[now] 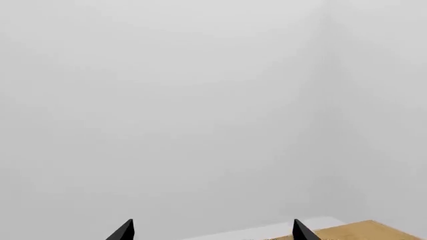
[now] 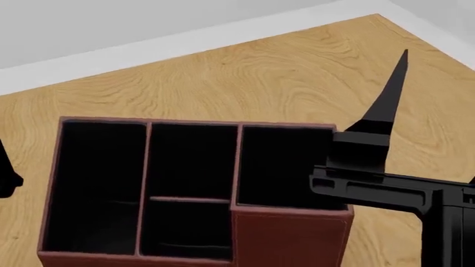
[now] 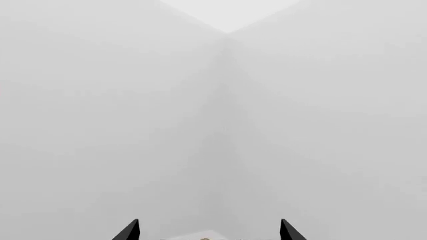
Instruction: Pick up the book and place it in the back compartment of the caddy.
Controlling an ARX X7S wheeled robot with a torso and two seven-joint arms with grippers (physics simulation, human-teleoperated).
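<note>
Head view showed the caddy (image 2: 290, 239) filling the lower left and centre of the frame, its dark red walls around black insides. Thin red dividers split it into a tall compartment at the left, two smaller ones stacked in the middle, and a larger one at the upper right. It sat on the wooden tabletop (image 2: 260, 72), with a white strip (image 2: 186, 41) running across the top of the frame.

My right gripper (image 2: 386, 111) stood at the right of that frame, just beside the caddy's right edge and overlapping its upper right corner in the picture. One black finger (image 2: 391, 92) pointed up toward the top right; the black body lay below it. From the right wrist view, two black fingertips (image 3: 129, 231) showed at the bottom edge, set well apart with only pale wall (image 3: 213, 125) between them, so the jaws stood wide and held nothing.

My left gripper (image 1: 212, 231) showed only as a black sliver at the left edge of the head view. In the left wrist view its two tips sat well apart at the bottom edge, spread wide and empty, facing the pale wall, with a corner of tabletop at the lower right.

I could not see the book in any view.
</note>
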